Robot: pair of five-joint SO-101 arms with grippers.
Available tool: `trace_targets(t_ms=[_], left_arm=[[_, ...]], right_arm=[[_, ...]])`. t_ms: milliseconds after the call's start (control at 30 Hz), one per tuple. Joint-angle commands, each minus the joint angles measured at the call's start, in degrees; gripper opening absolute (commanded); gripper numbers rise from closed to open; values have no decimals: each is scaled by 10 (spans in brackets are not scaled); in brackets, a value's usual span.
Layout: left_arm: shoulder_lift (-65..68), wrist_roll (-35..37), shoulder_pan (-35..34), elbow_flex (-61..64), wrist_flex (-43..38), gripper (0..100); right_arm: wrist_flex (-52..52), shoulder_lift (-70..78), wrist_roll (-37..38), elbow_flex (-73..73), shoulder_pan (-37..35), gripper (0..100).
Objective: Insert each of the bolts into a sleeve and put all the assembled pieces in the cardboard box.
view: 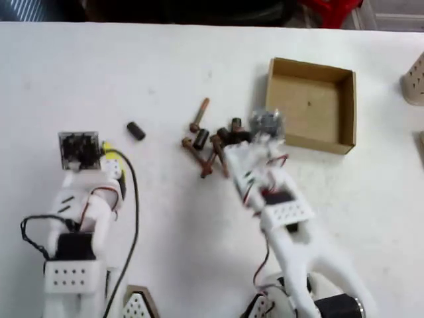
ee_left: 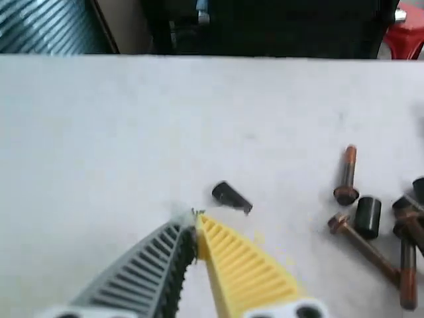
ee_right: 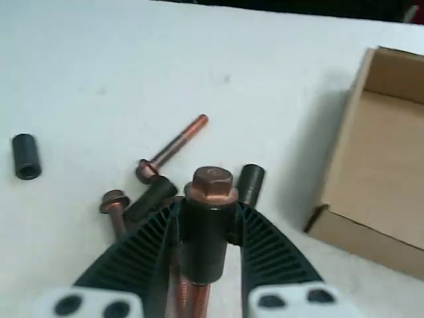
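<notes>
My right gripper is shut on an assembled piece, a copper bolt standing through a black sleeve, with the bolt head on top. In the high view the right gripper hovers over the pile of bolts and sleeves, just left of the cardboard box. Loose parts lie beyond it: a long bolt and two sleeves. My left gripper is shut and holds nothing; a lone black sleeve lies just past its tips. In the high view the left gripper sits lower left of that sleeve.
The cardboard box has nothing inside, and its open top faces up. A pale perforated object stands at the table's right edge. A black cable trails beside the left arm. Bare white table lies at the far left and along the back.
</notes>
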Motion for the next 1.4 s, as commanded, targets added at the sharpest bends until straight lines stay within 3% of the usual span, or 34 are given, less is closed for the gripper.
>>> trace_targets(t_ms=[0, 167, 400, 567, 667, 933, 1233, 1367], left_arm=[[67, -2, -6, -38, 46, 24], [98, -6, -7, 3, 55, 24], [90, -7, -7, 89, -47, 24], [92, -9, -6, 97, -56, 26], [93, -47, -7, 99, -51, 24], [90, -63, -7, 101, -41, 24], [90, -64, -5, 102, -44, 27], [90, -64, -5, 102, -44, 27]], right_arm=[[271, -1, 10, -200, 87, 17], [408, 44, 50, -365, 160, 17], [531, 218, 72, -646, 238, 17], [655, 388, 93, -894, 257, 17], [713, 501, 107, -1043, 259, 17], [794, 768, 109, -1390, 284, 17], [809, 916, 157, -1492, 306, 19], [835, 924, 157, -1492, 305, 136]])
